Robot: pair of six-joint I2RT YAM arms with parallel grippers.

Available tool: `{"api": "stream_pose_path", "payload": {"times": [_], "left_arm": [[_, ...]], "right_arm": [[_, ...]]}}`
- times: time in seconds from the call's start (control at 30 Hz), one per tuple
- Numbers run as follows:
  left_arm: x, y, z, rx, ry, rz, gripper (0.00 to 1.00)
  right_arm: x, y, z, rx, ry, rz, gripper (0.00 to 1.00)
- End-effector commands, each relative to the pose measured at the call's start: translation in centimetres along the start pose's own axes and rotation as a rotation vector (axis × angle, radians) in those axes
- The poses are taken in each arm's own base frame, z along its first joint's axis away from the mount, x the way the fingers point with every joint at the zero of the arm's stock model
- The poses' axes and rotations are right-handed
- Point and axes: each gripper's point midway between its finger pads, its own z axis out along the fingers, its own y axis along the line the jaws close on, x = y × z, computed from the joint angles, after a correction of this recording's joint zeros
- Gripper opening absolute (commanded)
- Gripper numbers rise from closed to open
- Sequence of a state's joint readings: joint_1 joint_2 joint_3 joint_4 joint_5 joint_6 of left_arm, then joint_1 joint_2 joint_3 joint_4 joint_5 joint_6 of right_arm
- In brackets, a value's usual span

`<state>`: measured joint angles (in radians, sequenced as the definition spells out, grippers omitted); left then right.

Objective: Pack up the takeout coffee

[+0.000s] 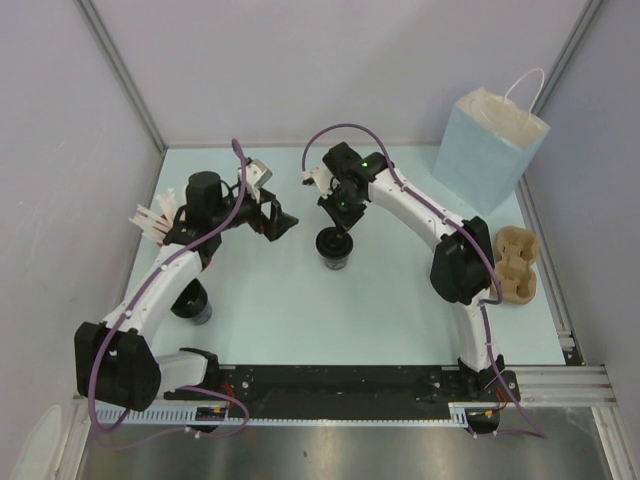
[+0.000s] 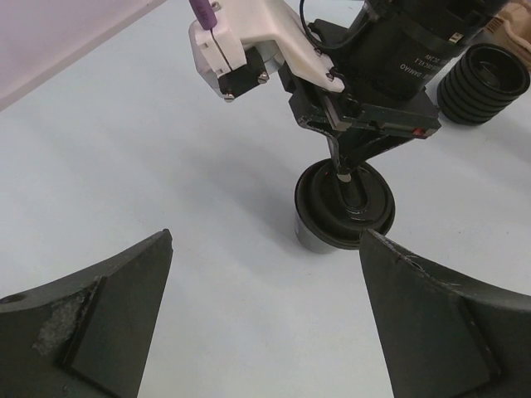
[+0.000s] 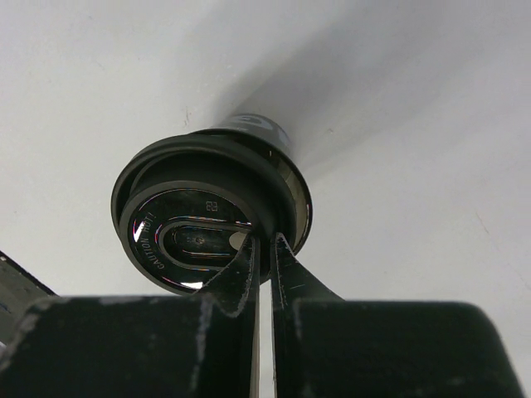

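The takeout coffee (image 1: 335,250), a short grey cup with a round black sip lid, stands mid-table. It also shows in the left wrist view (image 2: 340,211) and the right wrist view (image 3: 207,207). My right gripper (image 1: 340,234) comes down from above, and its fingers (image 3: 267,242) are pinched shut on the lid's raised rim, one inside and one outside. My left gripper (image 1: 282,222) is open and empty, a short way left of the cup, with its jaws (image 2: 265,240) spread wide towards it. The pale-blue paper bag (image 1: 488,140) stands upright at the back right.
A brown pulp cup carrier (image 1: 516,264) lies at the right edge. White straws (image 1: 150,218) stick out at the left behind my left arm. Another dark cup-like thing (image 1: 191,305) sits partly under the left arm. Grey walls enclose the table.
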<state>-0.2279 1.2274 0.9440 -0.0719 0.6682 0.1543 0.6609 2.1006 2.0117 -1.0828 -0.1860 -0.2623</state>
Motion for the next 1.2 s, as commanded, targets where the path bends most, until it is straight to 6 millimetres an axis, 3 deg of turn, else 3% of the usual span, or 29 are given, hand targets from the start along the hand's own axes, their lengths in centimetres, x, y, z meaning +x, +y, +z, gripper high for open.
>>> {"api": "stream_pose_path", "payload": {"times": [0.0,0.27,0.53,1.17], "left_arm": [[-1.6,-0.1,-0.5,-0.008,-0.057,0.025,0.99],[-1.4,-0.2,-0.3,0.003,-0.056,0.021,0.99],[-1.1,-0.2,-0.2,0.005,-0.052,0.017,1.0],[-0.5,-0.4,0.0,0.019,-0.042,0.001,0.99]], "right_arm": [[-1.2,-1.0,-0.7,0.042,-0.029,0.013,0.0],[-1.1,-1.5,-0.8,0.06,-0.02,0.015,0.0],[-0.9,-0.2,-0.9,0.054,-0.005,-0.023,0.0],[-0.4,-0.3,-0.5,0.056,0.015,-0.025,0.0]]}}
